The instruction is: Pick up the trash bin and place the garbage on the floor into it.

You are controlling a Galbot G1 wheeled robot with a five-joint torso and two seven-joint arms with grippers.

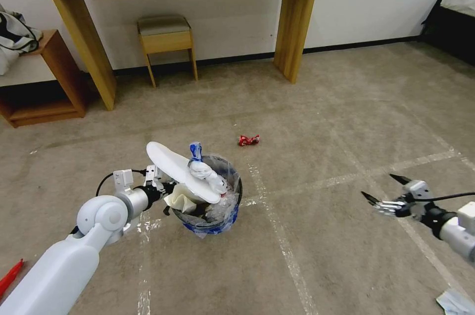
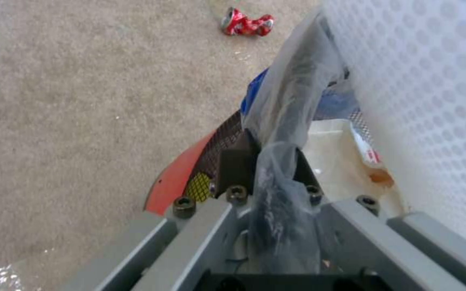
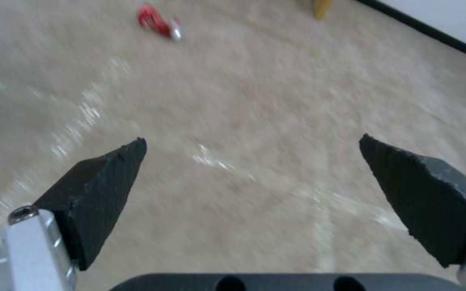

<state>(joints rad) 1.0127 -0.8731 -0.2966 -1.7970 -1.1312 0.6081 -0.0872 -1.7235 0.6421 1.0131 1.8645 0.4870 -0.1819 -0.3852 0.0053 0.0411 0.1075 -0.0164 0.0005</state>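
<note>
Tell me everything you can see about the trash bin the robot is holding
The trash bin is a small round bucket with a red band at the rim and a dark mesh wall, lined with a clear-and-blue plastic bag that folds over its rim. It stands about upright, heaped over the top: a flat white slipper sole lies tilted across the rim, with crumpled white tissue and clear plastic beneath it. The left gripper is clamped on the bag-covered rim at the side nearest the robot's left arm. Whether the base touches the carpet cannot be told.
</note>
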